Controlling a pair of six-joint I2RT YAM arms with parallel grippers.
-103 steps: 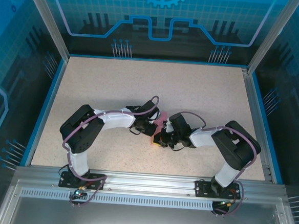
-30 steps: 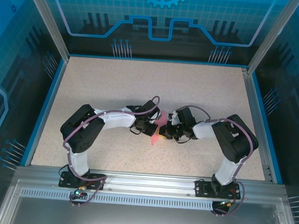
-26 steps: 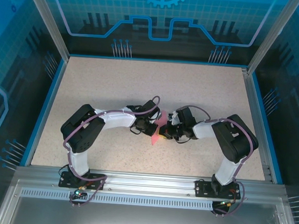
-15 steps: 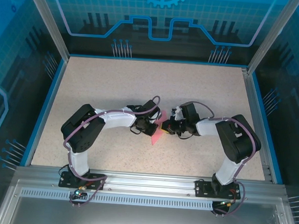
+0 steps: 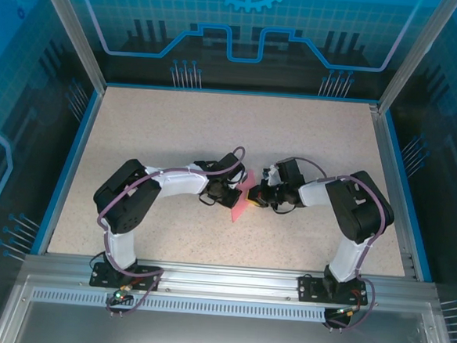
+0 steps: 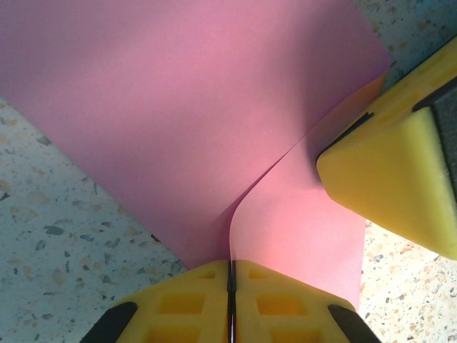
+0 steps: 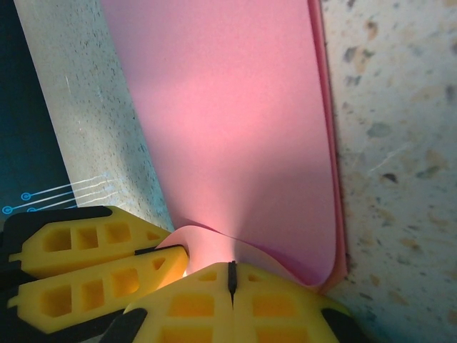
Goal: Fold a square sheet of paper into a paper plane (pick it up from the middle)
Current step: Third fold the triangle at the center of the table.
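The square sheet of paper has only an early fold, so I judge most folds are left. The left gripper pinches its edge; the closed right gripper presses beside.

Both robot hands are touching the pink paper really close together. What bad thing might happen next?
1. The left gripper pinches the pink paper and the right gripper presses on it close by, so pulling apart might tear it.
2. The paper bulges up beside the right gripper, so pressing down could leave a crooked crease.
3. The grippers nearly touch, so they might bump.
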